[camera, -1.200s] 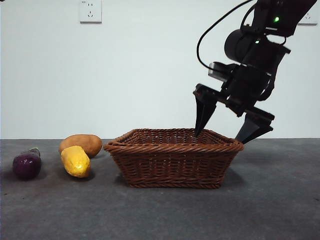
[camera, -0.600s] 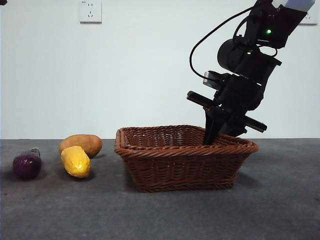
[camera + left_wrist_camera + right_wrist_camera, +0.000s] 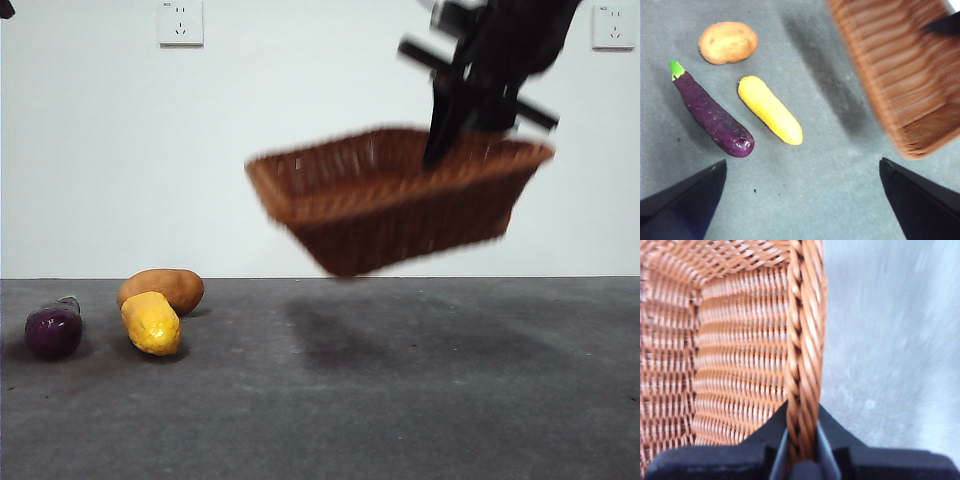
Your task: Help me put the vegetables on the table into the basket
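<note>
My right gripper (image 3: 452, 120) (image 3: 802, 440) is shut on the braided rim of the wicker basket (image 3: 390, 195) (image 3: 740, 355) and holds it tilted in the air, well above the table (image 3: 400, 380). The basket (image 3: 900, 70) is empty and blurred by motion. At the left on the table lie the brown potato (image 3: 162, 288) (image 3: 728, 42), the yellow corn (image 3: 151, 322) (image 3: 770, 110) and the purple eggplant (image 3: 54, 328) (image 3: 712, 115). My left gripper (image 3: 800, 200) hangs open high above the vegetables, with nothing between its jaws.
The basket's shadow (image 3: 340, 335) falls on the table under it. A white wall with two sockets (image 3: 181, 22) stands behind. A black tip (image 3: 6, 8) shows at the top left corner.
The right gripper closed on the basket's rim, then lifted the basket off the table into the air. The vegetables have stayed where they were.
</note>
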